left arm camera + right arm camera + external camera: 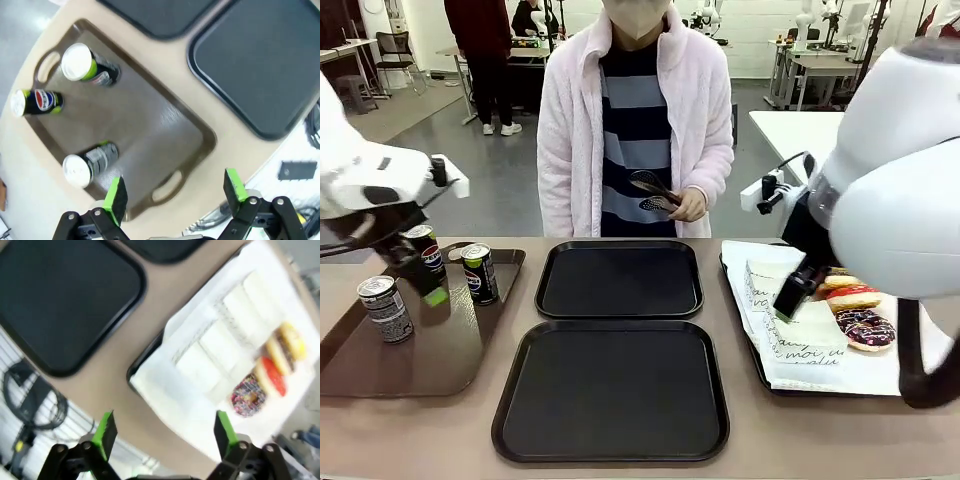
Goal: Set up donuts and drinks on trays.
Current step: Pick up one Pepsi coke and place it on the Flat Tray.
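Two black trays lie mid-table, the far tray [620, 278] and the near tray [612, 390]. A grey-patterned can [385, 308] and two black Pepsi cans [478, 273] stand on a brown tray. My left gripper [428, 285] hangs open above them; in the left wrist view the left gripper [175, 192] is empty, with the grey can [87, 165] just beyond one finger. Four donuts [860, 318] lie beside white paper sleeves [775, 300] on a paper-lined tray. My right gripper [792, 295] hovers open over the sleeves; in its wrist view the right gripper [164, 430] holds nothing, and the donuts [260, 385] lie far below it.
The brown handled tray [430, 360] sits at the table's left. The paper-lined tray [840, 375] is at the right. Behind the far tray stands a person holding black tongs [655, 190]. The table's edge [260, 160] runs close to the near tray.
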